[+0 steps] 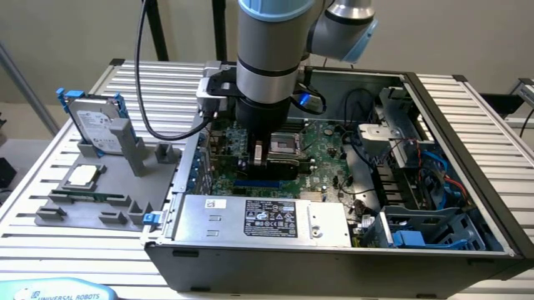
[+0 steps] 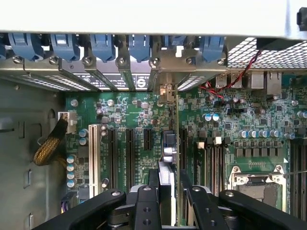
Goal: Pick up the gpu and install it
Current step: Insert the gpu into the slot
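While the arm (image 1: 267, 56) stands nearly vertical over the open computer case (image 1: 467, 125), its wrist points straight down into the case, above the green motherboard (image 1: 321, 140). At its lower end the gripper (image 1: 269, 157) sits low over the board, near the dark CPU socket (image 1: 291, 144).

Seen from the wrist camera, the two black fingers (image 2: 146, 203) are drawn partway together and pinch the gpu (image 2: 169, 158) edge-on between them. That card stands upright, thin as a blade from this angle, running from the fingers toward the row of blue slot clips (image 2: 103, 45) at the case's rear wall. Its silver end bracket (image 2: 167, 72) lies against that rear wall, among the slot openings. Whether its lower edge is fully seated in an expansion slot (image 2: 129, 153) cannot be told.

Outside the case, on the exterior view's left, a hard drive (image 1: 94, 125) stands in a grey holder (image 1: 100, 200), with a square CPU chip (image 1: 86, 176) lying beside it.
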{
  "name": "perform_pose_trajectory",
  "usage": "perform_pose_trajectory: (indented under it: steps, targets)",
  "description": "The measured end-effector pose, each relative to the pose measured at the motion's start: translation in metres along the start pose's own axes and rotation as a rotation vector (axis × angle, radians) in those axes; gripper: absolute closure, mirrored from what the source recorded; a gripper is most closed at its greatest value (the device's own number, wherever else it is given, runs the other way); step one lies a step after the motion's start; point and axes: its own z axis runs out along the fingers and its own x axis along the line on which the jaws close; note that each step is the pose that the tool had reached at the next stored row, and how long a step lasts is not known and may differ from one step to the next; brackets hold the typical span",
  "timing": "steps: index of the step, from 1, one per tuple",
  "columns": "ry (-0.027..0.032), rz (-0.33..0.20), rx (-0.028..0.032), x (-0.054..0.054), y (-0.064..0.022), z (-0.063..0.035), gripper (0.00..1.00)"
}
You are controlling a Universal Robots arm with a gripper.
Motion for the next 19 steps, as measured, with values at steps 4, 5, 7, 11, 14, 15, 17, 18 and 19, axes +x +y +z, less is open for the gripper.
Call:
perform_pose_trajectory:
  steps: [4,5,7,11,14,15,17,18,19]
  targets:
    - [0.0001,0.0,-0.0012,0.0,-0.0001,0.0002,0.73]
    - [0.0,0.0,-0.002,0.0,-0.0001,0.0005,0.73]
    - [0.0,0.002,-0.0047,0.0,-0.0001,0.001,0.73]
    - [0.0008,0.012,-0.0133,0.0001,-0.0002,0.0018,0.73]
    - [0.002,0.012,-0.0172,0.0001,-0.0011,0.002,0.73]
    - [0.0026,0.012,-0.0184,0.0001,-0.0016,0.0021,0.73]
    - [0.0041,0.012,-0.0207,0.0,-0.0025,0.0022,0.73]
    - [0.0051,0.012,-0.0221,0.0,-0.0028,0.0023,0.73]
    - [0.0062,0.013,-0.0235,0.0,-0.003,0.0024,0.73]
